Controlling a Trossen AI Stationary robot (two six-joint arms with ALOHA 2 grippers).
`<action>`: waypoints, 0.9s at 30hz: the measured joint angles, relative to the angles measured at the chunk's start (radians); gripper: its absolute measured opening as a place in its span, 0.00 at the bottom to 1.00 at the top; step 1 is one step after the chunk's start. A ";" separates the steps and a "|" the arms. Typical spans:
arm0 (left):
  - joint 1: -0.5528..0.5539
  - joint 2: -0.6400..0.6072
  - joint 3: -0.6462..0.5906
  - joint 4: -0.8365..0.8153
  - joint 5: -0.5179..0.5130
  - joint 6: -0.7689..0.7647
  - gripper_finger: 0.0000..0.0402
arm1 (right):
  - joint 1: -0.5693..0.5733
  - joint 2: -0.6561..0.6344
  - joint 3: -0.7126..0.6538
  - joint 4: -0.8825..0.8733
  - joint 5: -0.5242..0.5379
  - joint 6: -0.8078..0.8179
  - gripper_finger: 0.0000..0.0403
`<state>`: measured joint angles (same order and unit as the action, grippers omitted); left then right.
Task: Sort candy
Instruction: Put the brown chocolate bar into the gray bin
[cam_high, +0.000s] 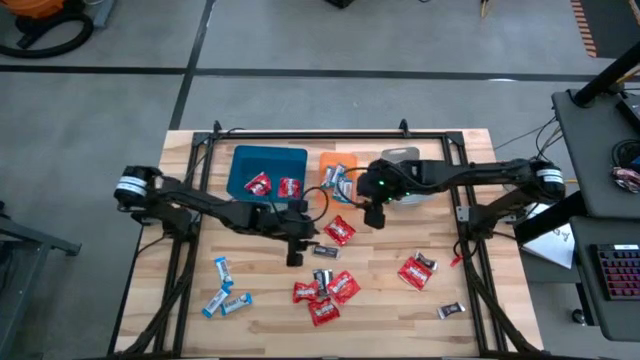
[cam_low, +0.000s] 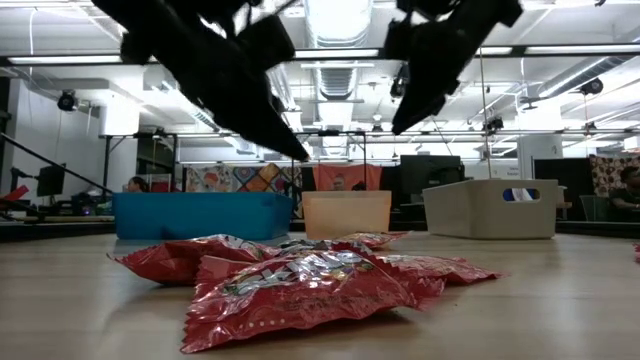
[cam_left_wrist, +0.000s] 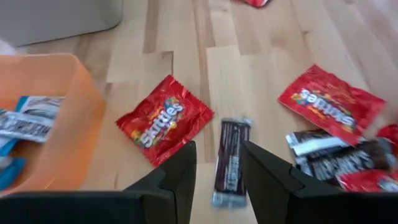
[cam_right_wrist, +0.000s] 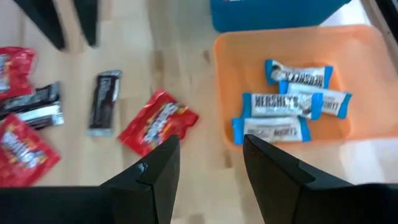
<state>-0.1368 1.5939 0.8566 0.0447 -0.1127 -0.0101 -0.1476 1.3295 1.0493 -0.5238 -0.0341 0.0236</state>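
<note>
Candy (cam_right_wrist: 292, 102): four blue-and-white bars in the orange tray (cam_right_wrist: 360, 50).

Red candy packets (cam_low: 300, 285) are heaped on the wooden table (cam_low: 560, 310), nearest the camera. Behind the heap, three trays are lined up: a blue tray (cam_low: 200, 215) behind and left of it, an orange tray (cam_low: 347, 213) directly behind, a grey tray (cam_low: 490, 207) behind and right. Two dark arms are seen hanging above the heap, one (cam_low: 225, 70) over its left side, one (cam_low: 440, 55) over its right. Their fingertips can be made out.
</note>
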 joint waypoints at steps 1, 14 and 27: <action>0.000 0.021 0.000 0.019 0.000 -0.006 0.28 | 0.006 -0.019 -0.014 0.002 0.000 0.010 0.42; 0.000 0.187 -0.001 0.137 0.026 -0.033 0.43 | 0.051 -0.125 -0.126 0.034 0.000 0.113 0.44; -0.007 0.263 -0.001 0.132 0.079 -0.074 0.45 | 0.064 -0.118 -0.127 0.034 0.000 0.114 0.44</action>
<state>-0.1440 1.8572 0.8558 0.1769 -0.0342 -0.0839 -0.0832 1.2118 0.9222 -0.4898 -0.0338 0.1378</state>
